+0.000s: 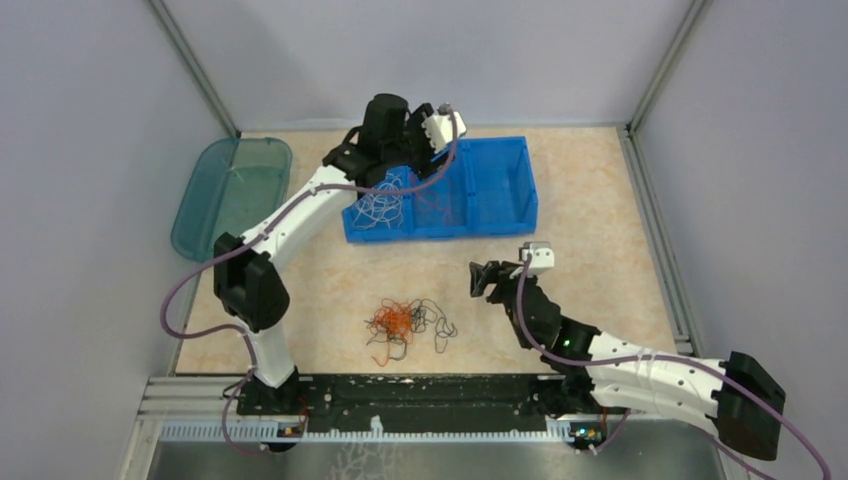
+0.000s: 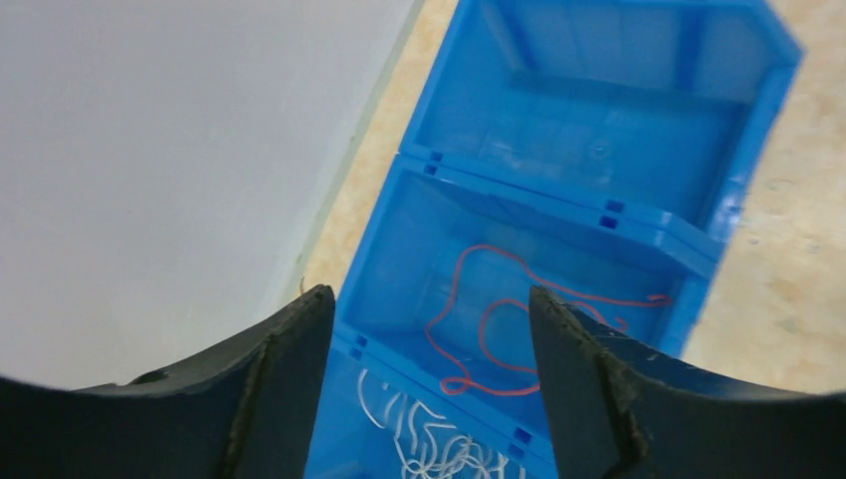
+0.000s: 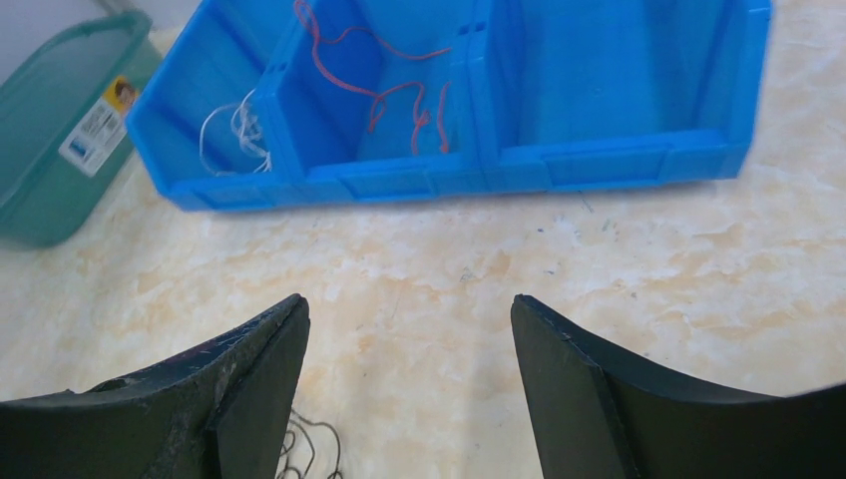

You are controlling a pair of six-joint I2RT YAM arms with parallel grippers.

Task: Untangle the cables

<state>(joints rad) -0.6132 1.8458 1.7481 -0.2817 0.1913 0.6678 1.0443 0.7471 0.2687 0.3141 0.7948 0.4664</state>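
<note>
Just below left hand (image 2: pixel 429 304), red cable (image 2: pixel 477 248)

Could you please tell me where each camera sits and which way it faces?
Top external: above, behind, looking down on left arm, right arm, tangled cables.
Left wrist: over the blue bin, looking down at the red cable; left gripper shows.
Right wrist: low, facing bin and green container; right gripper shows.
Shared: both wrists see the red cable.
</note>
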